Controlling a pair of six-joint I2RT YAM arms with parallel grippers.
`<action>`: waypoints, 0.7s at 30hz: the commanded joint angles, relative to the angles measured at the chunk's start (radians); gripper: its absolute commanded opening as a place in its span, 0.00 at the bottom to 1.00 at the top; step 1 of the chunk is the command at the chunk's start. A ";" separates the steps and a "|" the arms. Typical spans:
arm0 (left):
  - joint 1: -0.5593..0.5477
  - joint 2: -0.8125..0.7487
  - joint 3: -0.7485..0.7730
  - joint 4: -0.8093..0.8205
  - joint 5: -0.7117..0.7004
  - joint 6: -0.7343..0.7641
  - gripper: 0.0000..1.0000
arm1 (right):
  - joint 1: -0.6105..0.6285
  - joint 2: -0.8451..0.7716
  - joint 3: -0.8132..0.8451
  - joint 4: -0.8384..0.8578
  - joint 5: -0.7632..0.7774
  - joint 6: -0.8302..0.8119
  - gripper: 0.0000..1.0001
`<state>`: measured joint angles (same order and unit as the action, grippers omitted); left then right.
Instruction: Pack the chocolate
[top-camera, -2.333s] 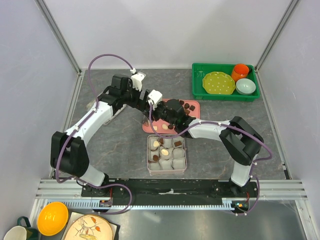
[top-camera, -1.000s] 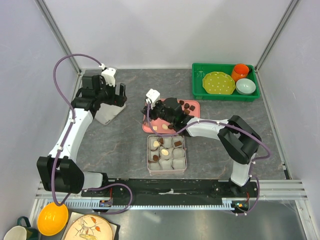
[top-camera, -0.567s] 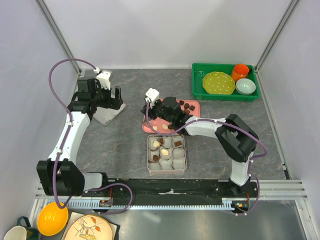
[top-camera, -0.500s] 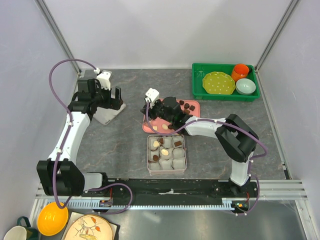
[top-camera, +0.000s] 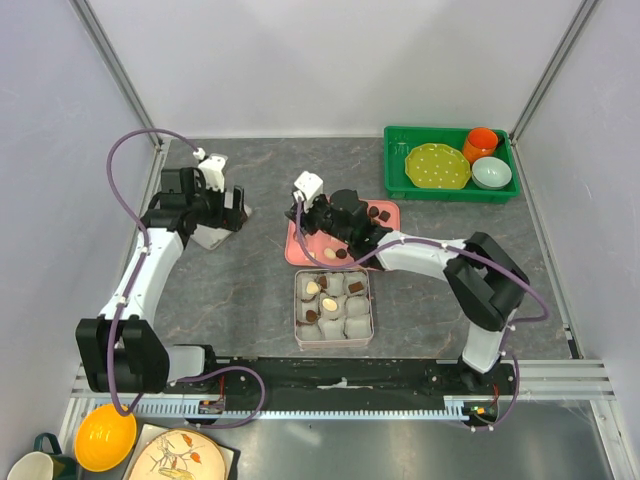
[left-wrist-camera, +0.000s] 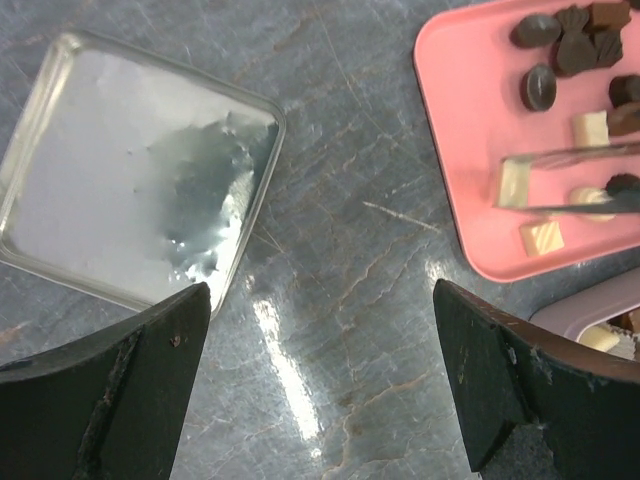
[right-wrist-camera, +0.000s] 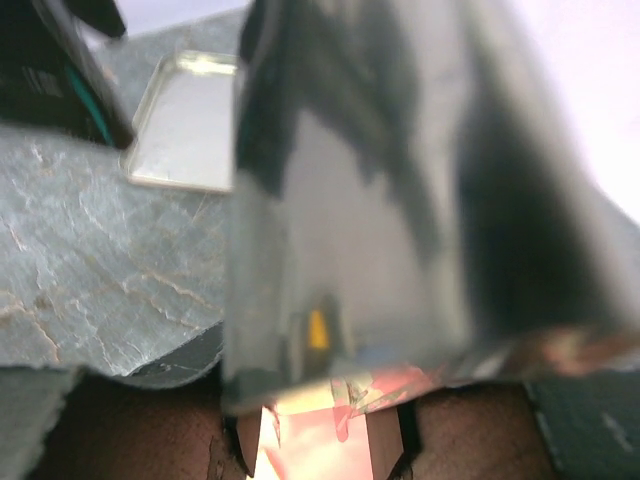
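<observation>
**Q:** Left arm, position and fingers?

**A:** The left gripper (left-wrist-camera: 318, 298) hangs over bare counter (left-wrist-camera: 340, 200), between a clear square lid (left-wrist-camera: 120, 180) and a pink tray (left-wrist-camera: 465, 140). Its black fingers (left-wrist-camera: 110, 390) stand wide apart with nothing between them. The lid lies flat on the counter, well apart from the tray.

**Q:** Right arm?

**A:** The right gripper (left-wrist-camera: 508, 181) is well above the far-left part of the pink tray. In the left wrist view the thin metal tongs it holds reach in from the right. One prong lies on each side of a cream-white square piece (left-wrist-camera: 516, 185). I cannot tell whether they press on it or only flank it. The right wrist view is blurred and full of glare, so it does not help.

**Q:** Where is the chocolate?

**A:** It is in two places. The chocolate (left-wrist-camera: 537, 87) lies loose on the pink tray, with dark pieces bunched at the far end. Cream squares and an oval lie toward the near edge. More sits in a square box (top-camera: 296, 300) just in front of the tray. The box is lined with white paper cups (top-camera: 355, 325), and several of them hold dark or cream pieces.

**Q:** Other items?

**A:** A green basket (top-camera: 397, 180) stands at the far right of the counter. It holds a yellow-green plate (top-camera: 437, 166), an orange cup (top-camera: 481, 143) and a pale bowl (top-camera: 491, 173).
</observation>
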<state>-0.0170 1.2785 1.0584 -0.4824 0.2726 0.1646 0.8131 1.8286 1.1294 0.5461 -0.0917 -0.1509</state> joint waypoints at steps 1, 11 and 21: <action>0.006 -0.041 -0.038 0.019 0.022 0.068 0.99 | -0.003 -0.169 -0.037 0.037 0.033 -0.024 0.43; 0.005 -0.031 -0.153 0.065 0.010 0.141 0.99 | 0.004 -0.608 -0.307 -0.171 0.086 0.050 0.41; 0.000 -0.030 -0.189 0.091 0.045 0.151 0.99 | 0.077 -0.868 -0.404 -0.494 0.084 0.099 0.41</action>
<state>-0.0170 1.2610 0.8822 -0.4404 0.2779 0.2714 0.8558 1.0088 0.7315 0.1837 -0.0181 -0.0814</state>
